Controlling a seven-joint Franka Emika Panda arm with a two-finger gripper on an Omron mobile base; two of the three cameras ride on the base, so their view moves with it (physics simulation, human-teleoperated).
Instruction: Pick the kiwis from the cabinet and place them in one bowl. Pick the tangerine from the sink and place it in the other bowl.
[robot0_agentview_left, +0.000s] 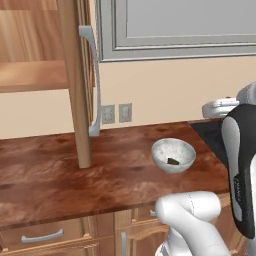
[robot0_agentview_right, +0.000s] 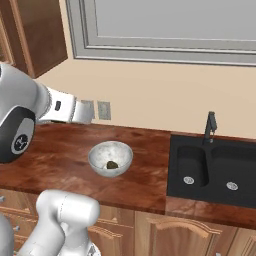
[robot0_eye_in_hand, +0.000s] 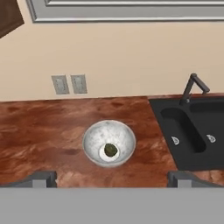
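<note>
A whitish bowl (robot0_eye_in_hand: 109, 142) sits on the reddish-brown wooden bench (robot0_eye_in_hand: 39, 135), left of the black double-basin sink (robot0_eye_in_hand: 192, 131) in the hand view. One dark olive kiwi (robot0_eye_in_hand: 110, 150) lies at the bottom of the bowl (a single fruit). The end effector (robot0_eye_in_hand: 112, 178) hangs above the bench with its fingertips (robot0_eye_in_hand: 43, 177) spread wide, holding nothing. In the left base view the wall cabinet (robot0_agentview_left: 30, 75) stands open, its door (robot0_agentview_left: 75, 85) swung out edge-on, its light shelf bare where visible.
</note>
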